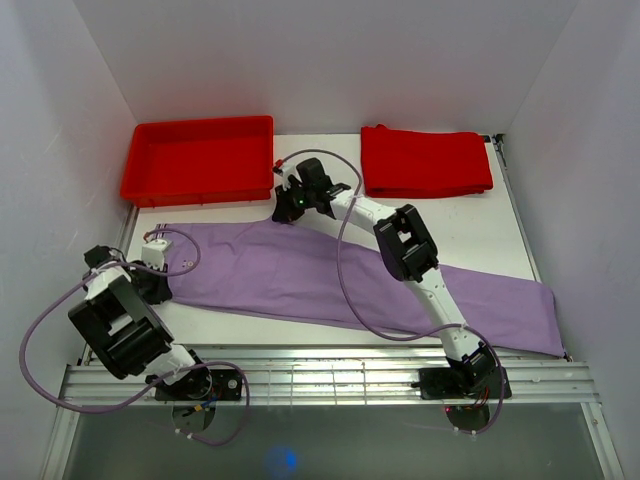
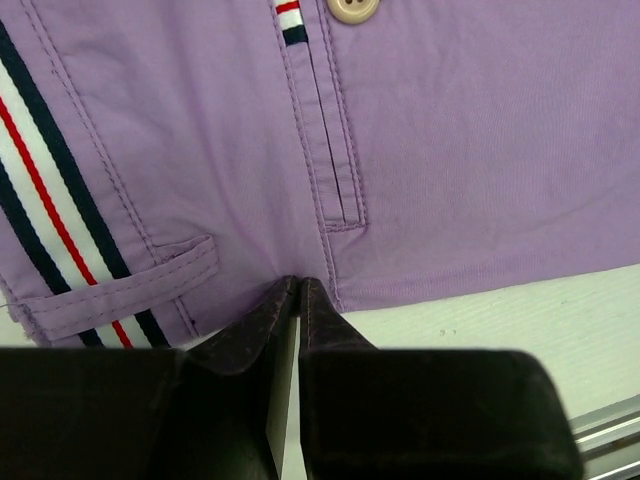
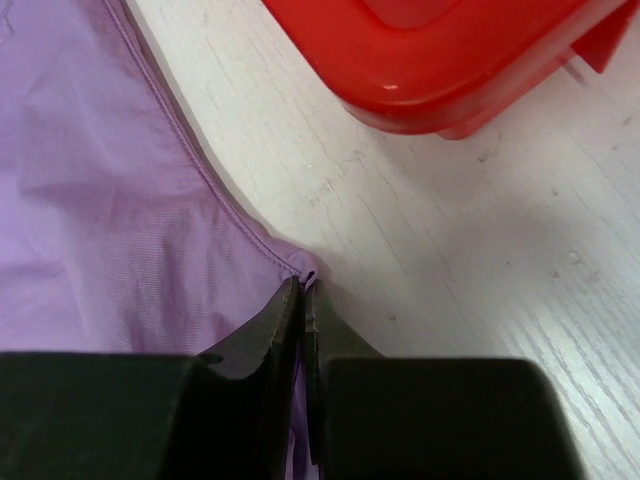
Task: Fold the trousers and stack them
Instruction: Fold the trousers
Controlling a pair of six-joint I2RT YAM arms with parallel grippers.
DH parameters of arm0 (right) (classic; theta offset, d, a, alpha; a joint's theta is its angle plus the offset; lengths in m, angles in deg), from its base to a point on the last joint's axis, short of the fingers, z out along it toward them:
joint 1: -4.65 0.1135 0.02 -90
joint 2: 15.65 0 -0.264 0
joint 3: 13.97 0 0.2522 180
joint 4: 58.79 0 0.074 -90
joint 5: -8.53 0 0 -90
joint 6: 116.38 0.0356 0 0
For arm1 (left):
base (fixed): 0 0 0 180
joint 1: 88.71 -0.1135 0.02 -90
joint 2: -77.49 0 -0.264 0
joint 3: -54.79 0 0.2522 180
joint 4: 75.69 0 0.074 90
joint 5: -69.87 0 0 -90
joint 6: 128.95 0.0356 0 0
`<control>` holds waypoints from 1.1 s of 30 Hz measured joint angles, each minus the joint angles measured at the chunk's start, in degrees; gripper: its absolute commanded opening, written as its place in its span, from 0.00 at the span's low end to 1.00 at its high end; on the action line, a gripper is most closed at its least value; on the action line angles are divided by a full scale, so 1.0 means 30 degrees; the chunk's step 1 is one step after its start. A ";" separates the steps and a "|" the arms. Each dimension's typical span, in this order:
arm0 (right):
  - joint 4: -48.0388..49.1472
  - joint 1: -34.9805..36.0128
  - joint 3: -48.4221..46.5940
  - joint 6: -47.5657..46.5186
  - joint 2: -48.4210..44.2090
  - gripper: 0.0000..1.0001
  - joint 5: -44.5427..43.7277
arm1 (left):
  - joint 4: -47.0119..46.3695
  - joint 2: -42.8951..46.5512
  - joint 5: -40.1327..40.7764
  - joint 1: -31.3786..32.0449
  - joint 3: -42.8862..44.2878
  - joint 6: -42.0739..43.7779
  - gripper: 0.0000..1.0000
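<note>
Trousers (image 1: 350, 285) edges pinched: left fingers (image 2: 250, 340) at waistband hem, right fingers (image 3: 265, 340) near red tray (image 3: 450, 60).

The trousers (image 1: 270, 275) are soft lilac-purple cloth, stretched out long and flat on the worktop (image 1: 480, 240). Their waist end lies just in front of the red tray (image 1: 200, 160), towards its left side. From there the cloth runs slantwise to the right, and its far end lies well apart from the tray. At the waist a cream button (image 2: 354, 8) sits beside a stitched pocket slit, with a belt loop (image 2: 120, 285) to the side and a white ribbon (image 2: 40, 200) lined in navy and red. A stitched corner (image 3: 305, 268) of the upper edge lies near the tray's corner without touching it.
</note>
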 measured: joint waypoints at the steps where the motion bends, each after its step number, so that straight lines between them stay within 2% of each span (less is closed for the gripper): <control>1: 0.0029 0.0029 -0.0036 0.0066 0.0073 0.08 0.0044 | -0.0015 0.0138 0.0138 -0.0087 -0.0102 0.0226 0.18; 3: 0.0146 0.0109 -0.0138 0.0189 0.0182 0.08 0.0248 | 0.0109 0.0219 0.0306 -0.0328 -0.0102 0.0576 0.19; 6: 0.0415 0.0284 -0.0189 0.0197 0.0277 0.08 0.0685 | 0.0896 0.0270 0.0372 -0.0984 0.0095 0.1166 0.31; 7: 0.0415 0.0357 -0.0284 0.0182 0.0306 0.08 0.0831 | 0.1450 0.0321 0.0386 -0.1246 0.0219 0.1435 0.37; 9: 0.0525 0.0539 -0.0517 0.0087 0.0357 0.08 0.0954 | 0.3038 0.0525 0.0576 -0.1698 0.0568 0.1938 0.42; 10: 0.0605 0.0612 -0.0576 0.0044 0.0357 0.13 0.0991 | 0.3745 0.0656 0.0503 -0.1865 0.0809 0.2033 0.46; 11: 0.0656 0.0714 -0.0692 -0.0022 0.0357 0.24 0.1005 | 0.4459 0.0882 0.0248 -0.1989 0.1188 0.2040 0.57; 12: 0.0648 0.0801 -0.0831 -0.0095 0.0357 0.48 0.0998 | 0.5056 0.1180 -0.0211 -0.2018 0.1712 0.2040 0.59; 13: 0.0641 0.0867 -0.0962 -0.0124 0.0357 0.58 0.0962 | 0.5515 0.1464 -0.0692 -0.1923 0.2397 0.1836 0.61; 15: 0.0765 0.0933 -0.1137 -0.0444 0.0350 0.72 0.0729 | 0.5734 0.1792 -0.1545 -0.1464 0.3956 0.0947 0.61; 17: 0.0780 0.0940 -0.1035 -0.0743 0.0146 0.74 0.0437 | 0.5195 0.1741 -0.2120 -0.0612 0.5282 -0.0066 0.61; 18: 0.0656 0.0940 -0.0794 -0.0882 -0.0109 0.82 0.0335 | 0.4699 0.1617 -0.2244 0.0007 0.5676 -0.0692 0.61; 19: 0.0401 0.0903 -0.0357 -0.0962 -0.0554 0.84 0.0211 | 0.4167 0.1443 -0.2273 0.0612 0.5909 -0.1275 0.61; 21: -0.0444 0.0699 0.0641 -0.1545 -0.1778 0.84 -0.0066 | 0.2994 0.0736 -0.2186 0.1967 0.6047 -0.2572 0.61; 23: -0.1843 0.0335 0.1253 -0.2390 -0.3133 0.80 -0.0452 | 0.1741 -0.0539 -0.1719 0.3293 0.6047 -0.3927 0.60; 26: -0.3920 -0.0364 0.2339 -0.3599 -0.5537 0.62 -0.0911 | 0.0219 -0.3206 -0.0838 0.4721 0.6222 -0.6003 0.57; 30: -0.6331 -0.1450 0.6557 -0.5384 -1.0003 0.52 -0.1668 | -0.0794 -0.6783 -0.0029 0.5078 0.7337 -0.8306 0.54; 33: -0.8408 -0.2528 1.0455 -0.6455 -1.2611 0.50 -0.2346 | -0.1763 -0.7133 0.0699 0.5034 0.7803 -0.9457 0.53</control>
